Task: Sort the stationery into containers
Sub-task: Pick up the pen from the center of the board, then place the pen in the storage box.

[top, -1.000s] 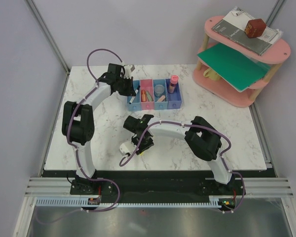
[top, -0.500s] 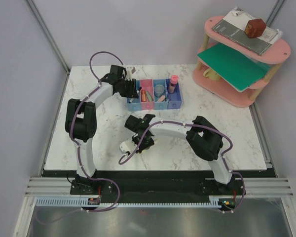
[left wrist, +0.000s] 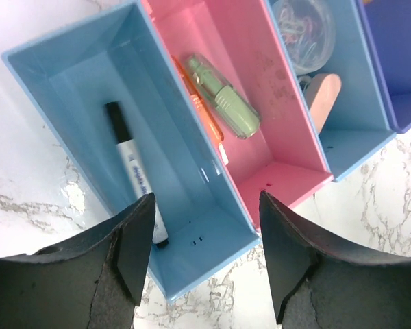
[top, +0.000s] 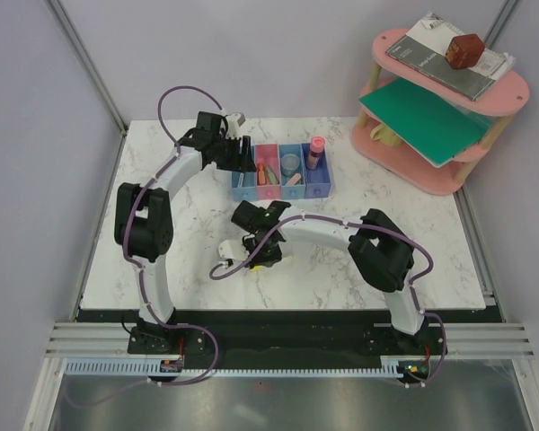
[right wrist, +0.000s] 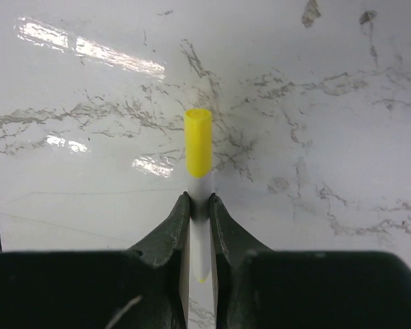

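Note:
The containers [top: 283, 176], a joined row of four small bins, stand at the middle back of the table. My left gripper [left wrist: 205, 240] hovers open over the near end of the light blue bin [left wrist: 75, 75]. A black-white pen [left wrist: 133, 171] lies loose in that bin. The pink bin [left wrist: 281, 171] holds a pale green piece [left wrist: 222, 99] and an orange one [left wrist: 207, 127]. My right gripper [right wrist: 199, 202] is shut on a white pen with a yellow cap [right wrist: 198, 140], low over the marble in front of the bins. In the top view this gripper [top: 268, 256] is nearer the front edge.
A round tub of paper clips [left wrist: 305, 31] and a peach eraser [left wrist: 322, 96] lie in the third bin, and a pink-capped item [top: 316, 148] stands in the periwinkle bin [left wrist: 397, 62]. A pink round shelf [top: 499, 103] with books stands at the back right.
My left gripper has opened and let the black-white pen drop into the light blue bin. My right gripper has closed on the yellow-capped pen and shifted slightly.

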